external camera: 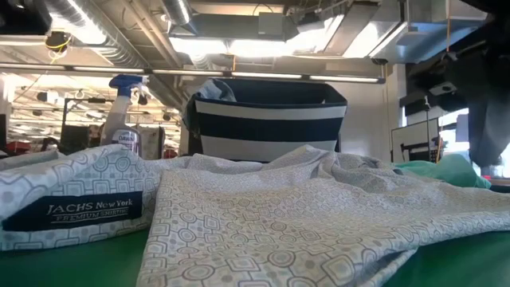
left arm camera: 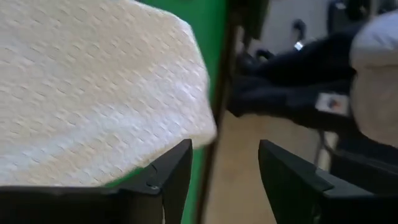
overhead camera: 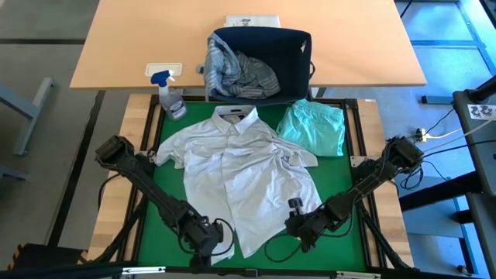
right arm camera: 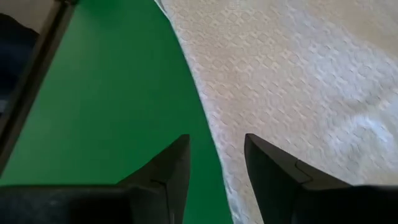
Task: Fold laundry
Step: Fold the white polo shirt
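Observation:
A pale, finely patterned button-up shirt (overhead camera: pixel 240 163) lies spread open, front up, on the green mat (overhead camera: pixel 345 194). A mint-teal garment (overhead camera: pixel 314 128) lies folded at the mat's far right. A grey-blue striped garment (overhead camera: pixel 236 74) sits in the navy basket (overhead camera: pixel 298 66). My left gripper (overhead camera: pixel 211 236) is open at the mat's near edge, just off the shirt's near left hem corner (left arm camera: pixel 186 118), with nothing between its fingers (left arm camera: pixel 224 149). My right gripper (overhead camera: pixel 298 226) is open over the shirt's near right side edge (right arm camera: pixel 208 118), which runs under the gap (right arm camera: pixel 216 140).
A spray bottle (overhead camera: pixel 170 97) stands at the mat's far left corner. The basket stands on a wooden table (overhead camera: pixel 155 39) beyond the mat, with a white sheet (overhead camera: pixel 252 21) behind it. Bare green mat shows to the right of the shirt and along the near edge.

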